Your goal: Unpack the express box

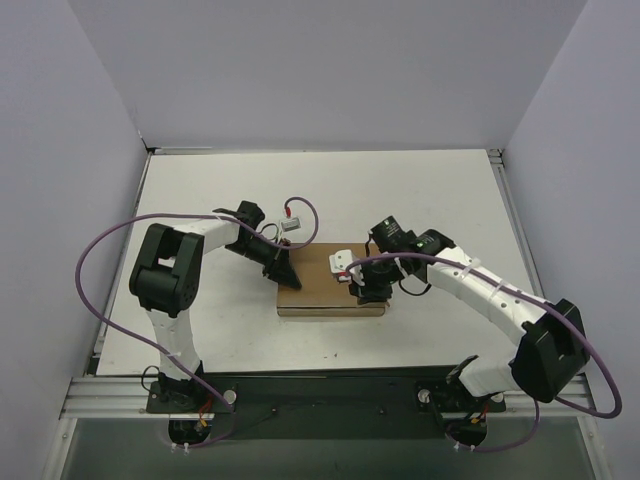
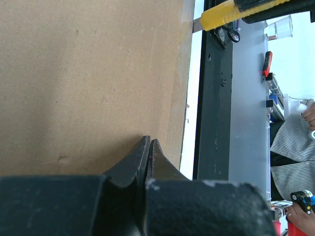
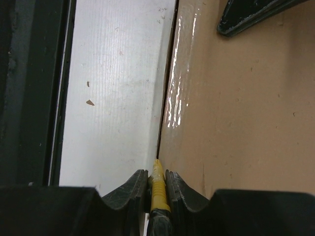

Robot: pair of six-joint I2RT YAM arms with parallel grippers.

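the right gripper (image 3: 156, 174) pinches the yellow cutter (image 3: 158, 189), its tip at the glossy tape (image 3: 179, 73) along the express box (image 3: 246, 123) edge — likely to slit the seal; the left gripper (image 2: 149, 147), fingers pressed together, seems to bear on the lid to steady it, centred on the table (image 1: 200, 200).

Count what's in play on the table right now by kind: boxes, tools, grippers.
Boxes: 1, the flat brown corrugated cardboard box
Tools: 1, the small yellow-handled tool, clamped in the right gripper
Grippers: 2, the right gripper and the left gripper, which is shut with nothing between its fingers
Total: 4
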